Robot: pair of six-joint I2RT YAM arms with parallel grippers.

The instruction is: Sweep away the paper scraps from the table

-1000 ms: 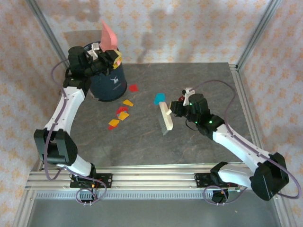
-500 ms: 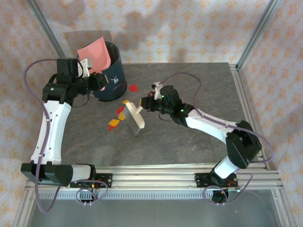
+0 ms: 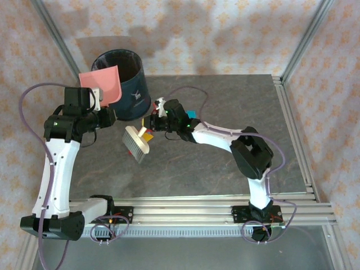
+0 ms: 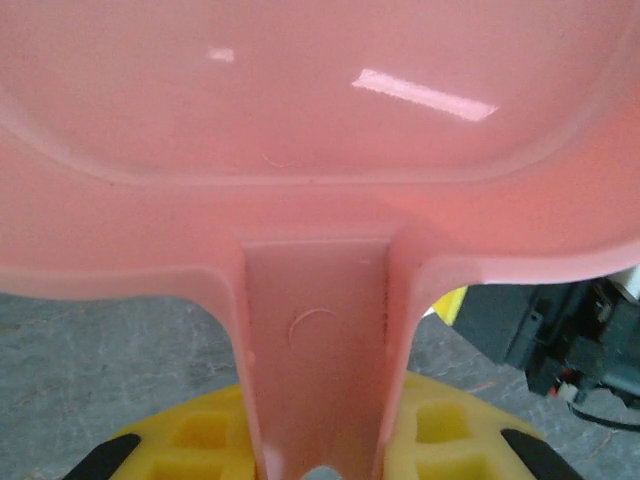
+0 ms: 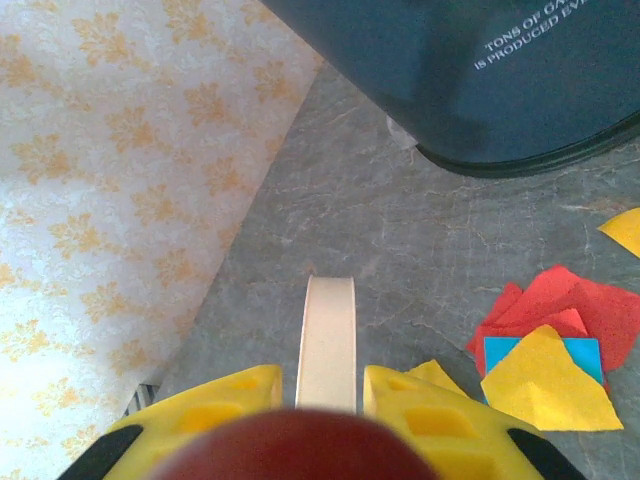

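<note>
Sweeping progress: I judge it unfinished; red, yellow and blue paper scraps (image 5: 545,340) lie loose on the table (image 3: 225,163), not yet gathered.
Right end effector (image 5: 327,395): closed tight on the brush (image 3: 136,144) handle; scraps lie just right of it, bin (image 3: 121,73) ahead.
Left end effector (image 4: 318,440): closed tight on the dustpan (image 4: 300,120) handle, pan raised; scraps sit apart from it, beside the brush.

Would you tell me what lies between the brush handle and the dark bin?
In the right wrist view, the table between brush handle and bin is bare; the paper scraps lie further right in that view.
</note>
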